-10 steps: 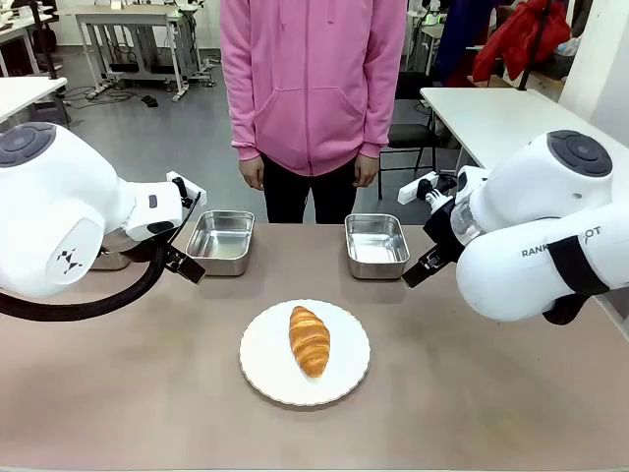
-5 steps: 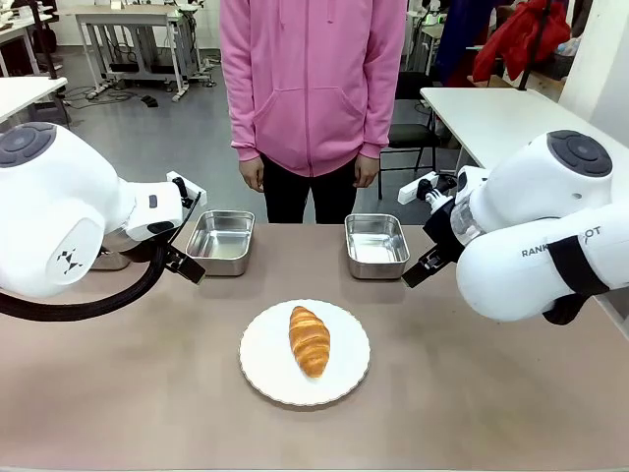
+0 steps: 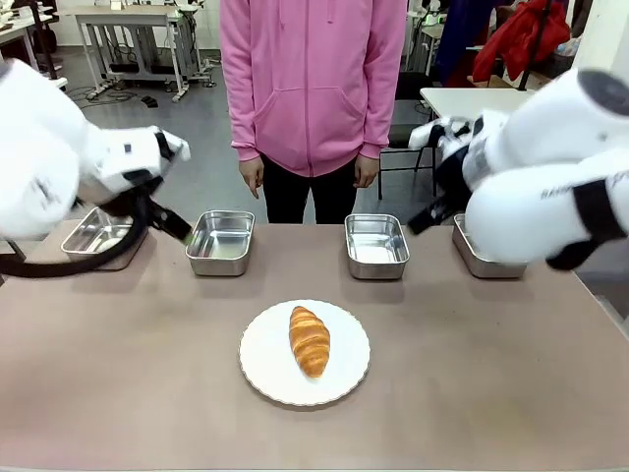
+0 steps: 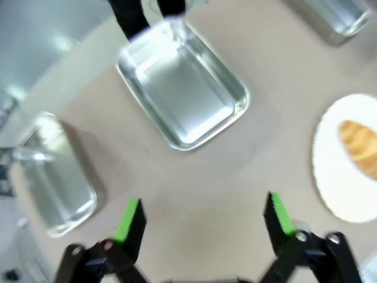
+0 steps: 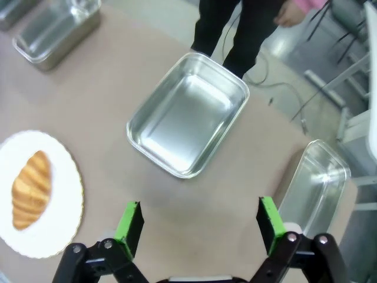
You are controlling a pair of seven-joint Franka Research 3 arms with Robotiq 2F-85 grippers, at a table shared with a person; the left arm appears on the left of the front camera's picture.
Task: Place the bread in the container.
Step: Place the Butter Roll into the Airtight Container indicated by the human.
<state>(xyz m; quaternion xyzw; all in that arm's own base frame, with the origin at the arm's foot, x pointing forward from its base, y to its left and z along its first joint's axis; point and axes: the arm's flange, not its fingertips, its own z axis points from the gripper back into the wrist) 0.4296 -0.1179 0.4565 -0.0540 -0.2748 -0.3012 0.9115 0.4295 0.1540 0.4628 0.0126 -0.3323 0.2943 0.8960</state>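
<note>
My left gripper (image 4: 203,203) hangs over the brown table (image 3: 491,393), green-padded jaws spread wide and empty, just short of a shiny stainless-steel rectangular pan (image 4: 182,94). My right gripper (image 5: 199,206), equally wide and empty, hovers before a second steel pan (image 5: 188,115). The golden-brown croissant (image 3: 310,340) lies well apart from both, on a round white plate (image 3: 257,372) mid-table. The outer left pan (image 3: 93,236) and outer right pan (image 3: 488,265), like the inner pair, hold nothing.

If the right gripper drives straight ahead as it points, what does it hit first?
Right gripper: probably bare brown tabletop, just short of the shiny rectangular steel pan; depth is unclear.
</note>
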